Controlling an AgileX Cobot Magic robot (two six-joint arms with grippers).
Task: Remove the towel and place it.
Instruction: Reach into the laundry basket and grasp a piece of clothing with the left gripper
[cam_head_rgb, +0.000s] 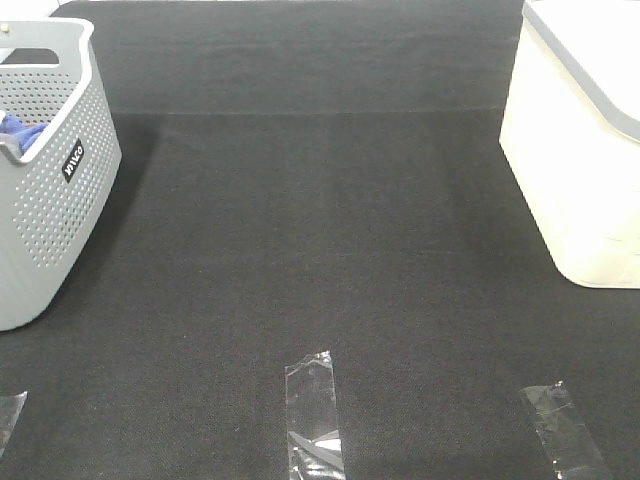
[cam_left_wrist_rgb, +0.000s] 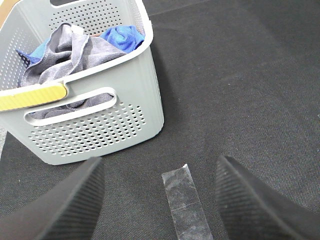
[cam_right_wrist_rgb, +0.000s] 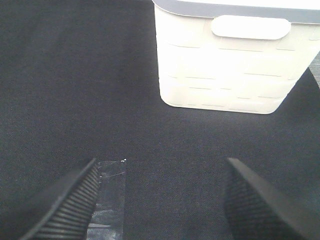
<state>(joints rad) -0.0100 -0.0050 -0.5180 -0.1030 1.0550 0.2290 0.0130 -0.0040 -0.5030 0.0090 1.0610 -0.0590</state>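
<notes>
Where the left wrist view looks into the grey perforated basket (cam_left_wrist_rgb: 95, 125), the towel (cam_left_wrist_rgb: 65, 55) lies bunched inside it, grey-lavender, with folds rising to about rim height and a piece showing through the handle slot. A small bright blue cloth (cam_left_wrist_rgb: 122, 37) sits against it on the far side, touching it. A yellow band (cam_left_wrist_rgb: 32, 95) covers part of the basket's near rim above the slot; no writing can be made out on it. In the exterior high view the basket stands at the left edge of the desk (cam_head_rgb: 320, 250) and carries a small black tag (cam_head_rgb: 73, 160) with white capitals, possibly "MIVCO"; the letters are too small to be sure. The desk is covered in black fabric. Left claw (cam_left_wrist_rgb: 159, 165) hovers above the desk just beside the basket, fingers (cam_left_wrist_rgb: 65, 205) wide apart, nothing between them; a clear tape strip (cam_left_wrist_rgb: 185, 205) lies on the fabric under the gap. Right claw (cam_right_wrist_rgb: 161, 167) is likewise spread wide and holds nothing, above a second tape strip (cam_right_wrist_rgb: 110, 195). Facing it is a white bin (cam_right_wrist_rgb: 225, 65) with a grey rim and an oval handle recess, standing at the desk's right edge, well apart from the basket. No label shows on the bin.
</notes>
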